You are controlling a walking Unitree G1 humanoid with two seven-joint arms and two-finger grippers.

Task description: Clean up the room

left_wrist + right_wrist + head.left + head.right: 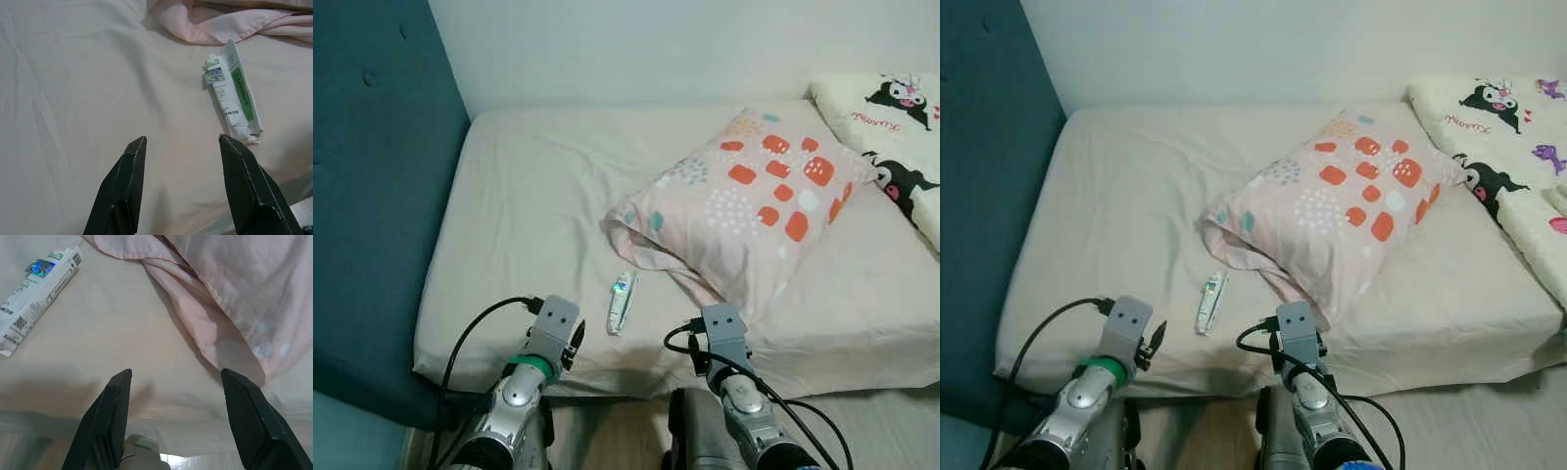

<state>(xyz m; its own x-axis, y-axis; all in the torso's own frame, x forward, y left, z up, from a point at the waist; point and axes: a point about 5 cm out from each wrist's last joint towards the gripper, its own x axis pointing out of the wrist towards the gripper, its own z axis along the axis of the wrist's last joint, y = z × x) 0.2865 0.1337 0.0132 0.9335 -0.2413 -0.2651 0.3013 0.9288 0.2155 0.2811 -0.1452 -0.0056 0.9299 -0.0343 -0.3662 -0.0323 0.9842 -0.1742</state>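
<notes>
A white and green tube (622, 301) lies on the beige bed sheet (529, 225) near the bed's front edge, just in front of a pink pillow (754, 201) with orange and white patches. My left gripper (182, 142) hovers open over the sheet a little to the left of the tube (232, 95), nothing between its fingers. My right gripper (175, 374) is open above the front edge of the bed, between the tube (36, 281) and the pillow's corner (215, 293). Both wrists (553, 333) (726, 338) sit at the bed's front edge.
A dark teal headboard (372, 196) bounds the bed on the left. A cream blanket with cartoon prints (891, 127) lies at the far right. A white wall (636, 49) runs behind the bed. Wooden floor (607, 431) shows between my arms.
</notes>
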